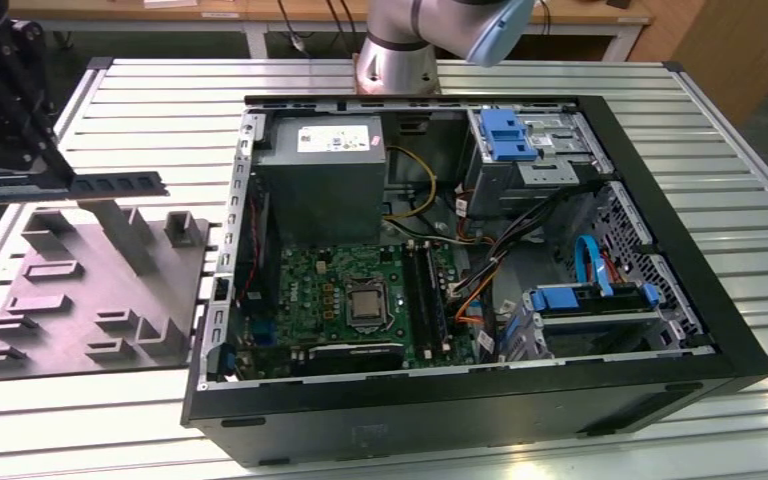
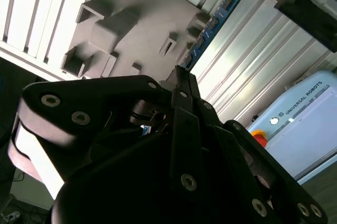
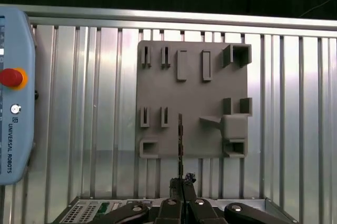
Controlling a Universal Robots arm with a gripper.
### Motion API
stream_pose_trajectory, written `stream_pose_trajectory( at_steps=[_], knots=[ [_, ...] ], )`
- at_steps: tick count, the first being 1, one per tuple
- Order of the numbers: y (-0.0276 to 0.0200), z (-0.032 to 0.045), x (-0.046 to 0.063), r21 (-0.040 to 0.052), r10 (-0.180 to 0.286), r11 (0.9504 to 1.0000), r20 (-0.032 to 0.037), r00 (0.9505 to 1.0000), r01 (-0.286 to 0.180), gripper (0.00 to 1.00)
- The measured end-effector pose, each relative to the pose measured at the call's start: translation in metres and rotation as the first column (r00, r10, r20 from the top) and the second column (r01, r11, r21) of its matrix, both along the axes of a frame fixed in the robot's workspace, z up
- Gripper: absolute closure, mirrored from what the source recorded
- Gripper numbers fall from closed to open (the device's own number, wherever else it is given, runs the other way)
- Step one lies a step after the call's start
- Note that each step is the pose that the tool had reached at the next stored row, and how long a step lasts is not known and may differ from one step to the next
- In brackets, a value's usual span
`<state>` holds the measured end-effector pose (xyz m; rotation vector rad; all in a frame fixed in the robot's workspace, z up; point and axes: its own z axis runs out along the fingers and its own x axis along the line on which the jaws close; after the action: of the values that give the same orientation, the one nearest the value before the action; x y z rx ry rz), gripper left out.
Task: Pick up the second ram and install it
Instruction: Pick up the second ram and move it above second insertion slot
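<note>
Above grey tray (image 1: 101,292) on ribbed metal table (image 1: 724,150), gripper (image 3: 182,182) tight around second ram (image 1: 115,184)

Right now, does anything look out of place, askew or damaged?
Nothing stands out. The gripper holds the second ram level over the gray fixture plate, and the open computer case sits flat on the table.

The gripper's (image 2: 181,79) body hides the ram's (image 2: 211,25) near end (second wrist view); the first wrist view's edge cuts off the pendant (image 3: 18,129).
</note>
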<state>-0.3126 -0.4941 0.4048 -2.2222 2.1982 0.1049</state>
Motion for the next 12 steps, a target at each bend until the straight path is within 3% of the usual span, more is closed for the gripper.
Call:
stream_pose_trajectory(
  at_steps=[12],
  knots=[
    [0.0000, 0.0000, 0.037, 0.0001, 0.000, 1.0000, 0.0001, 1.0000, 0.000, 0.88]
  ],
)
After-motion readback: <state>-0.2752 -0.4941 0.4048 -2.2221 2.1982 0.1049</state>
